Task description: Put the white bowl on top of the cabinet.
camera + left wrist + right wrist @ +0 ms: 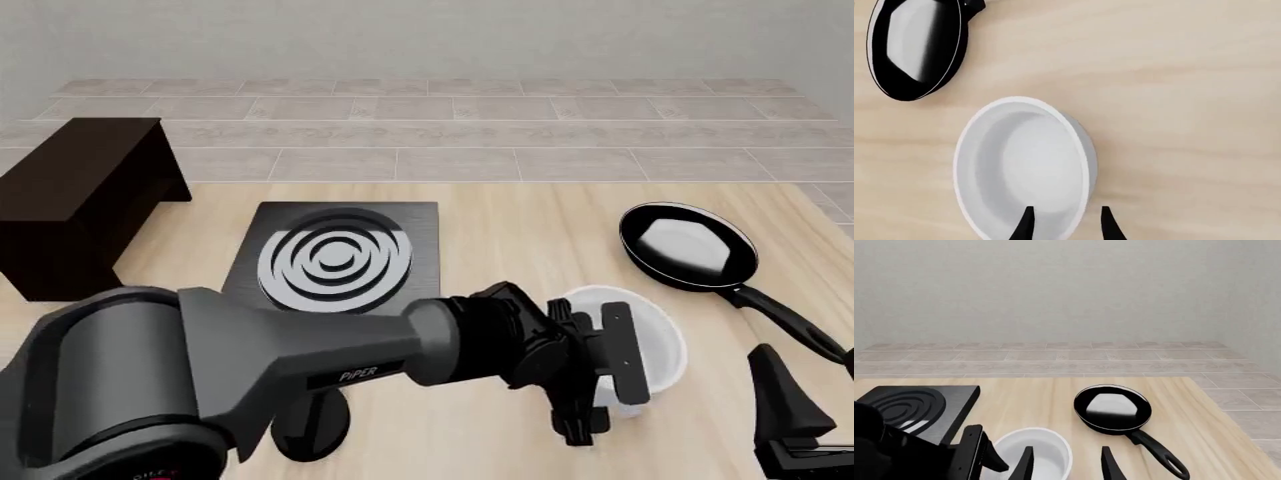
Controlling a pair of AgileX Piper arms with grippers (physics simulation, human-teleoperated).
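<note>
My left gripper (1066,225) hangs spread, one finger inside the white bowl (1024,167) and one outside its wall, set to pinch the rim, not yet closed. The bowl sits on the table (534,235) right of centre, near the frying pan (687,247). My left arm stretches across, wrist tipped down. The cabinet (80,200) waits far left, beyond the stove plate (340,255). My right gripper (1066,465) idles spread, near right.

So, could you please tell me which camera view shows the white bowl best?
The left wrist view: the white bowl shows clearly in it, with nearly the whole rim and the inside visible. In the front view the left gripper covers much of the bowl. The right wrist view cuts off its near side at the frame edge.
</note>
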